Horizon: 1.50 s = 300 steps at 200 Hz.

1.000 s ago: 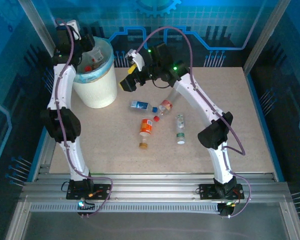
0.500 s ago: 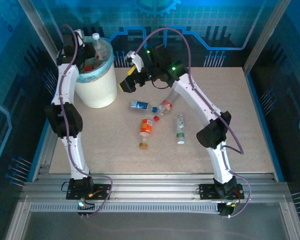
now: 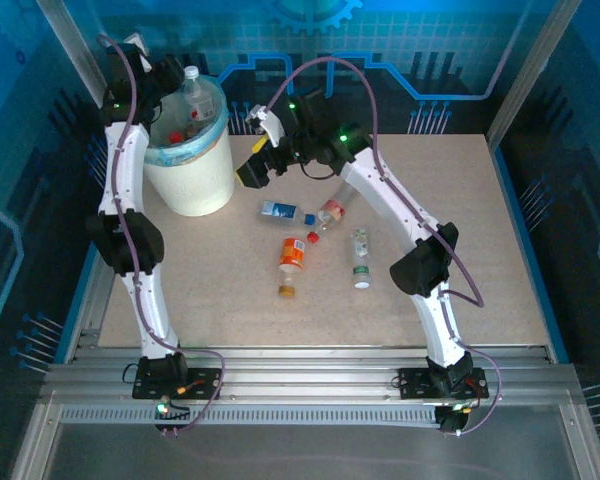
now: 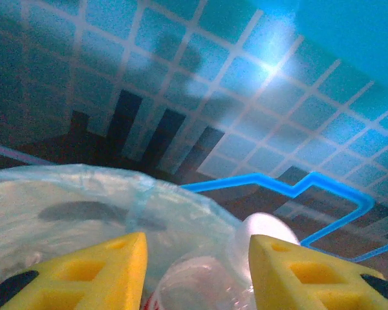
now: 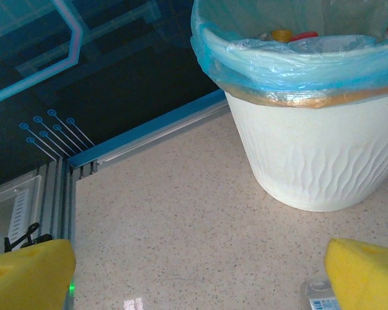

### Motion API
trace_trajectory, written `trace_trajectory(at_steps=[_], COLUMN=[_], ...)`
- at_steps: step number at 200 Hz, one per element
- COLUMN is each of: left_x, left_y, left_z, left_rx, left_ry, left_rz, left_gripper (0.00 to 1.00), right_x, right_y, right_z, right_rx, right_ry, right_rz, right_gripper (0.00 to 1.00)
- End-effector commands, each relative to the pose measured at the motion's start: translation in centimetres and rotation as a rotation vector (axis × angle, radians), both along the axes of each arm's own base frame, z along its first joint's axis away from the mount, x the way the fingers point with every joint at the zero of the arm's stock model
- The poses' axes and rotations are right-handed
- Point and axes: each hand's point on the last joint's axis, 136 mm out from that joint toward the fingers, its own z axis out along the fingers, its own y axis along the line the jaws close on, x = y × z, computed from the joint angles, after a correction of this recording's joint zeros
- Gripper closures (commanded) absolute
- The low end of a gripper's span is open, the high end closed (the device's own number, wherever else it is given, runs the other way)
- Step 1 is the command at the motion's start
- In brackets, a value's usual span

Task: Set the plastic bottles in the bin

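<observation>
Spreading across the top view, the speckled beige table (image 3: 480, 250) bears everything else. At its far left corner stands the large round cream-white bin (image 3: 195, 175), upright, with a pale blue plastic bag (image 3: 185, 148) folded over its rim. The white left arm (image 3: 120, 190) rises along the bin's left side and bends over the rim. The white right arm (image 3: 390, 200) reaches from the near right across the table toward the bin.

The left arm's yellow fingers (image 4: 77, 271) are spread apart above the bag-lined rim, clamped on nothing. Between and beyond them shows the top of a clear plastic bottle with a white cap (image 3: 192, 88), which stands inside the bin with its neck above the rim. The right arm's yellow fingers (image 3: 250, 172) hang just right of the bin, wide apart, with bare table between them.

Four more plastic bottles lie mid-table, apart from the bin. An orange bottle with a red label (image 3: 292, 255) is nearest the arms' bases, and a clear bottle with a green label (image 3: 360, 255) lies to its right. Farther back lies a clear bottle with a blue label (image 3: 280, 211), and a clear bottle with a red label (image 3: 329, 213) is just beside it. Inside the bin, the right wrist view shows an orange cap (image 5: 281, 35) and a red cap (image 5: 307, 35) among clear plastic.
</observation>
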Motion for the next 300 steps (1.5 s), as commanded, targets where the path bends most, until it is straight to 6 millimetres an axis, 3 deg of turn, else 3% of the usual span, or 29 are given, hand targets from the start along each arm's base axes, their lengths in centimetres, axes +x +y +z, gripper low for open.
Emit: trace_trajectory(at_steps=[1, 69, 124, 175, 191, 224, 241, 300], left_x=[1.5, 3.2, 0.7, -0.7, -0.9, -1.3, -1.6, -3.2], left_y=[-0.2, -0.3, -0.3, -2.6, -2.9, -2.5, -2.4, -4.9], left_z=[0.3, -4.4, -7.4, -11.3, -11.3, -8.7, -8.9, -15.7], left_rx=[-0.087, -0.133, -0.030, 0.011, 0.002, 0.037, 0.039, 0.036], left_ry=[-0.038, 0.055, 0.229, 0.370, 0.374, 0.324, 0.337, 0.520], left_rz=[-0.030, -0.013, -0.008, -0.079, -0.084, -0.067, -0.065, -0.148], left_gripper=[0.54, 0.53, 0.58, 0.59, 0.59, 0.59, 0.59, 0.61], right_x=[-0.8, -0.9, -1.3, -1.4, -1.5, -1.9, -1.8, -2.0], right_y=[0.8, 1.0, 1.3, 1.6, 1.6, 1.6, 1.6, 1.8], right_z=[-0.2, -0.6, -1.0, -1.0, -1.1, -1.0, -1.1, -1.3], right_rx=[-0.002, -0.005, -0.008, -0.006, -0.010, -0.015, -0.015, -0.017], right_ry=[0.016, 0.033, 0.049, 0.056, 0.057, 0.058, 0.059, 0.069], right_rz=[0.026, 0.028, 0.040, 0.045, 0.045, 0.049, 0.049, 0.057], right_gripper=[0.00, 0.00, 0.00, 0.00, 0.00, 0.00, 0.00, 0.00])
